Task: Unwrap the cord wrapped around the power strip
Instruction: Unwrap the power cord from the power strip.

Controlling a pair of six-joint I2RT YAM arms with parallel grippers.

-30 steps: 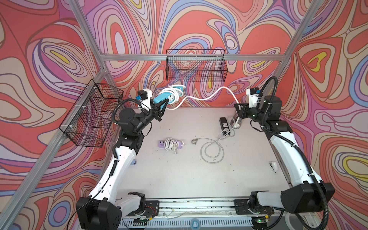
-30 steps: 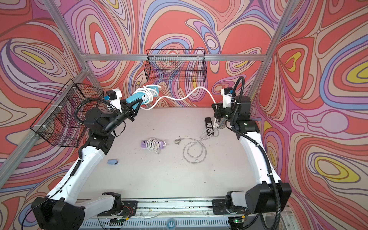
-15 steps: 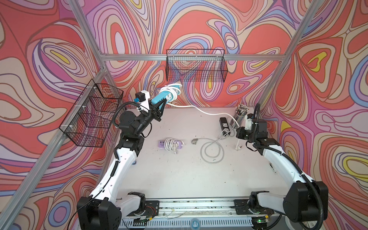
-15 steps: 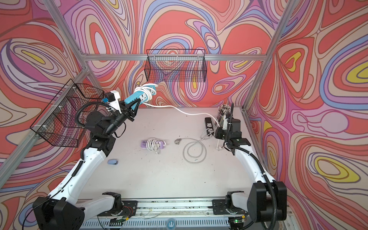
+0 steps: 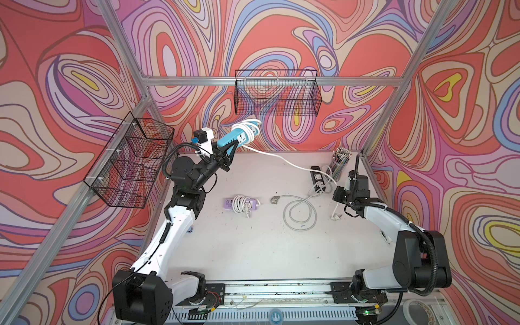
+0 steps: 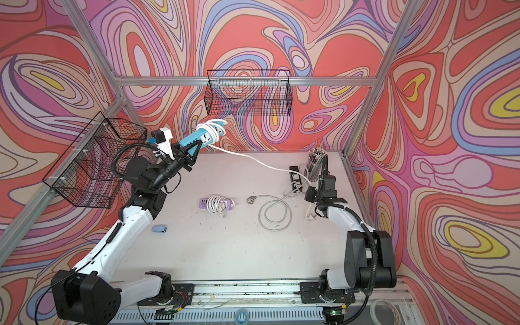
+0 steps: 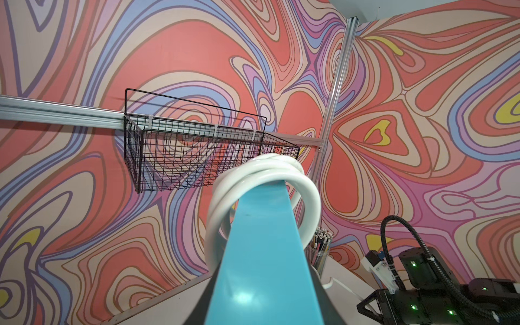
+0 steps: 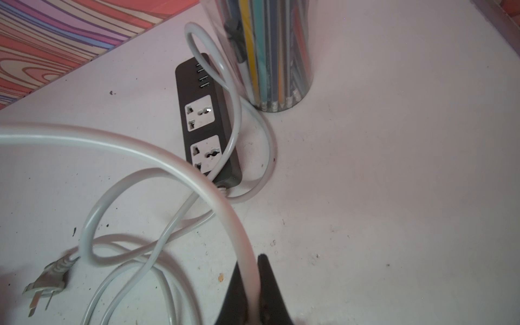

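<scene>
A blue power strip is held up in the air near the back wall, tilted upward, and my left gripper is shut on its lower end. Its white cord is still coiled in a few turns round the far end. From there the cord slopes down to the right. My right gripper is shut on it just above the table. The cord's plug lies below that gripper.
A black power strip with a loose grey cord lies by a cup of pencils. A purple power strip with wrapped cord sits mid-table. Wire baskets hang on the back and left walls.
My right arm has come down from high at the back right to just above the table, pulling the cord with it. The left gripper has stayed almost still with the strip.
</scene>
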